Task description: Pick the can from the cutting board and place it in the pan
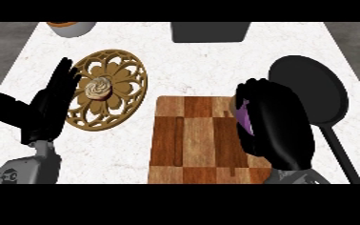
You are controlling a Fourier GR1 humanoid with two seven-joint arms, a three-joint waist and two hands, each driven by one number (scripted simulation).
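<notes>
Overhead, the worktop [211, 66] is a pale, faintly marbled slab, with darker grey floor showing past its left and right edges. A chequered wooden cutting board [193, 143] lies at the near edge, a little right of the middle. Over the board's right side the right hand [274, 124] is curled round a purple can [244, 117], of which only a sliver shows between the black fingers; whether the can rests on the board or is lifted off it cannot be told. Just beyond that hand, toward the worktop's right edge, sits a black pan [309, 88], its handle running back toward the near right corner.

On the left side lies a round, golden openwork trivet [119, 83] with a small swirled pastry [99, 87] on its middle. The left hand [53, 100] stands beside the trivet's left rim, fingers straight and pointing up, holding nothing. At the far edge a dark grey container [209, 31] sits near the middle, and a grey bowl with an orange rim [70, 27] near the far left corner.
</notes>
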